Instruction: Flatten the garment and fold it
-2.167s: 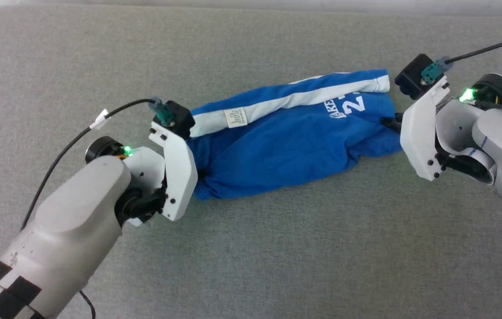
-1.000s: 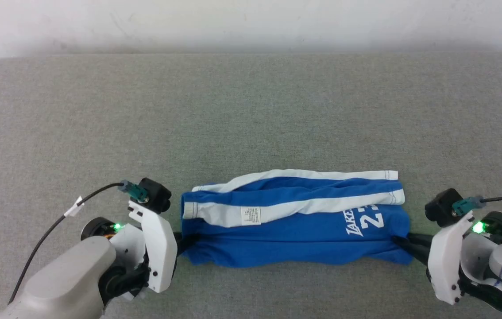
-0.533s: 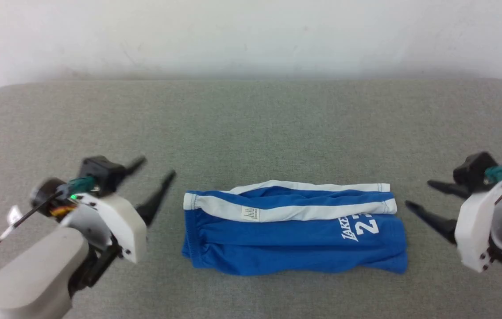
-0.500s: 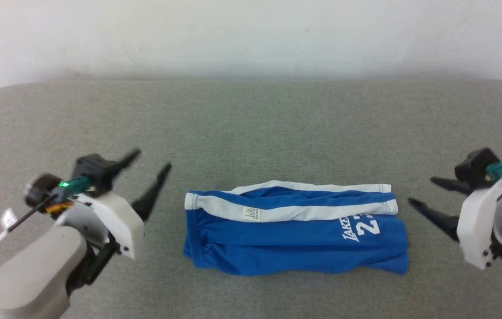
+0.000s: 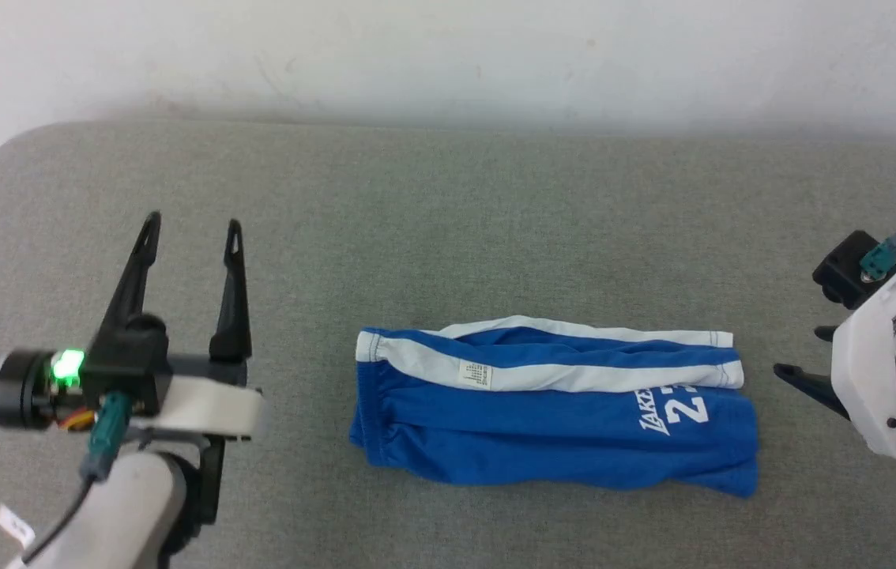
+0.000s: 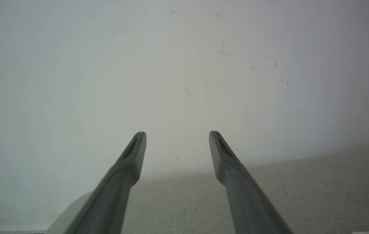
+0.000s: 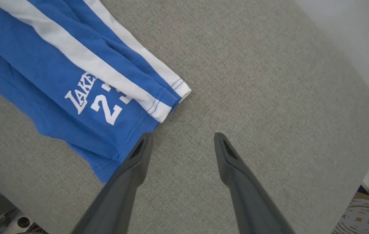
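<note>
Blue garment [image 5: 551, 431] lies folded on the grey cushion [image 5: 448, 221]; left gripper [image 5: 193, 223] spread wide, empty, well apart; right gripper [image 7: 183, 136] likewise, just beside it.

place: plain lab or test room | signs: grey cloth-covered table [image 5: 448, 205] with rounded corners; bare scuffed white wall [image 5: 448, 47] on its far side; cardboard box [image 7: 362, 214] beside it
</note>
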